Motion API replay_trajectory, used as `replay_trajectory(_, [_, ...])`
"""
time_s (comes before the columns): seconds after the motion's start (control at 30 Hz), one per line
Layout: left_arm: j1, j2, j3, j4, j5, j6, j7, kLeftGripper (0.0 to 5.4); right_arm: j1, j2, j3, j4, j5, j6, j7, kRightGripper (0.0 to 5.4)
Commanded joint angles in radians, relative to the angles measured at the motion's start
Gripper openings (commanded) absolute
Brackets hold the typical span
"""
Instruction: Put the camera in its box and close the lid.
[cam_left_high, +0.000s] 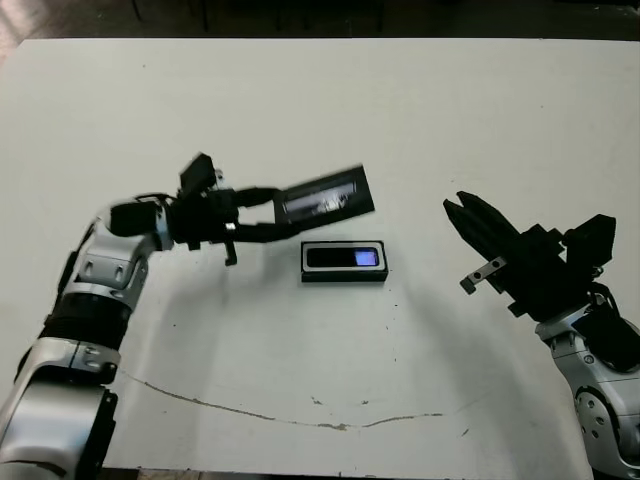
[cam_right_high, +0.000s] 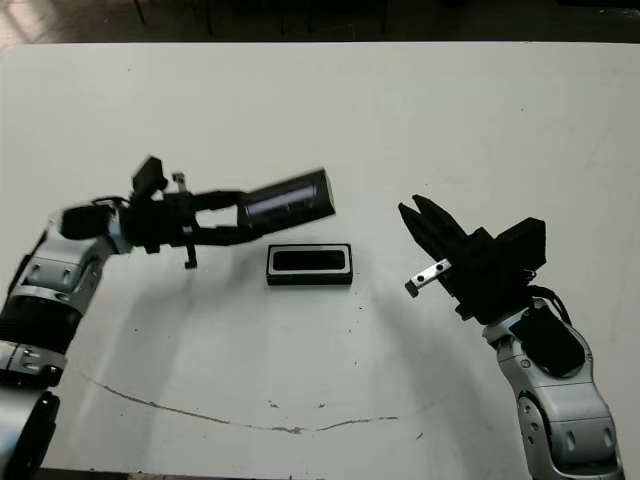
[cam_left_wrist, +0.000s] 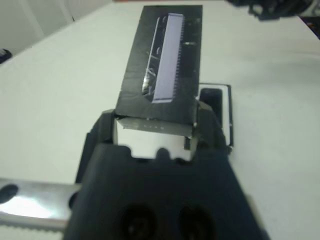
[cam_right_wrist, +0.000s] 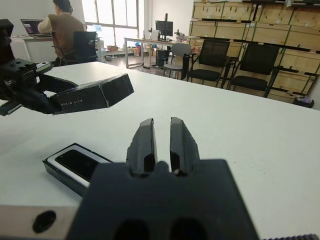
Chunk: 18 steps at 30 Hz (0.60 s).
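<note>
The box (cam_left_high: 344, 275) lies at the table's middle, and the black camera (cam_left_high: 345, 258) rests inside it with its small screen lit. Just behind and to the left of the box, the flat lid (cam_left_high: 325, 197) with its glossy window hangs tilted in the air. My left gripper (cam_left_high: 280, 213) is shut on the lid's left end. The left wrist view shows the lid (cam_left_wrist: 162, 65) clamped between the fingers, with the box (cam_left_wrist: 222, 107) below it. My right gripper (cam_left_high: 462, 212) hovers to the right of the box, shut and holding nothing.
A thin brown crack line (cam_left_high: 300, 420) runs across the white table near its front edge. Beyond the table, a person (cam_right_wrist: 62, 22) sits at a desk, with office chairs (cam_right_wrist: 210, 60) and stacked cartons behind.
</note>
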Motion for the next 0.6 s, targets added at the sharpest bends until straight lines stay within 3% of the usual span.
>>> replay_trajectory(0.03, [0.017,0.01,0.014,0.002,-0.017,0.002,-0.001,1.24,0.012,-0.005,-0.003,0.012,0.004,0.007,0.006,0.0])
replay_trajectory(0.37, [0.015,0.024,-0.005,-0.003,-0.013,0.044,-0.002,1.24,0.012,-0.001,0.0,0.018,0.001,0.004,0.005,0.0])
replay_trajectory(0.6, [-0.015,0.025,-0.083,0.074,0.052,0.058,-0.039,1.24,0.015,-0.004,-0.004,0.015,0.004,0.008,0.005,0.0])
